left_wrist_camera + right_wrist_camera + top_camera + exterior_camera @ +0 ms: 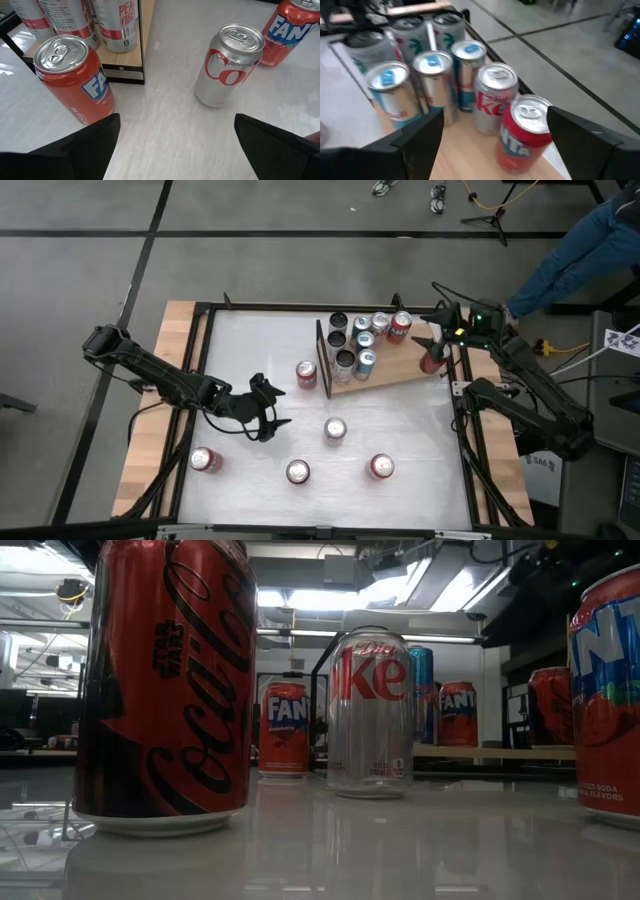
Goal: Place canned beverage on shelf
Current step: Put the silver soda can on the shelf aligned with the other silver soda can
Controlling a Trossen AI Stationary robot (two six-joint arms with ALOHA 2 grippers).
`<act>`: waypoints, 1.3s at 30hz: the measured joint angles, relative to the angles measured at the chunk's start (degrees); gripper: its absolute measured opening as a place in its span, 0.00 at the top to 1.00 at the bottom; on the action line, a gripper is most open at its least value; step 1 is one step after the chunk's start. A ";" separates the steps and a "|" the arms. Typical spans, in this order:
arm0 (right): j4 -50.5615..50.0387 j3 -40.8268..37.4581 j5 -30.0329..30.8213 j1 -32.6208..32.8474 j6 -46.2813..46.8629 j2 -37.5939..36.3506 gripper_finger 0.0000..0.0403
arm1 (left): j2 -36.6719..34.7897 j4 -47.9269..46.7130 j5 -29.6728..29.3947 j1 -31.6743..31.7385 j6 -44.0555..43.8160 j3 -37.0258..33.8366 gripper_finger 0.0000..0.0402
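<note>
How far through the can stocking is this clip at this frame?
Partly done. A cluster of cans already stands on the shelf, the red Fanta can among them. Nothing is held: the right hand is open above the shelf's end, and the left hand is open above the white table, facing the silver Diet Coke can. Five cans remain off the shelf, including a red Fanta can beside its frame.

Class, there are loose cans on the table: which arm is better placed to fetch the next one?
Probably the left. Its open gripper hovers among the loose cans, near the silver can. The right gripper is over the shelf.
</note>
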 joint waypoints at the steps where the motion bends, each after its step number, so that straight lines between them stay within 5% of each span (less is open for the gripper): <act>1: -0.08 0.00 -0.69 0.00 0.28 -0.62 0.15 | 0.00 0.01 0.00 0.01 0.00 0.00 0.04; 12: -0.64 0.00 -12.28 0.02 4.93 -3.40 0.15 | 0.00 0.03 0.38 0.02 0.09 0.00 0.04; 23: -1.08 0.00 -18.77 0.02 7.97 -3.45 0.15 | 0.00 8.84 8.22 -0.01 0.60 0.00 0.04; 31: 4.78 0.00 -15.57 9.83 11.81 -3.45 0.15 | -0.02 16.40 8.24 -0.01 0.61 0.00 0.04; 39: 12.45 0.00 -1.60 27.76 14.94 -2.73 0.15 | -0.02 17.71 8.21 -0.01 0.55 0.02 0.04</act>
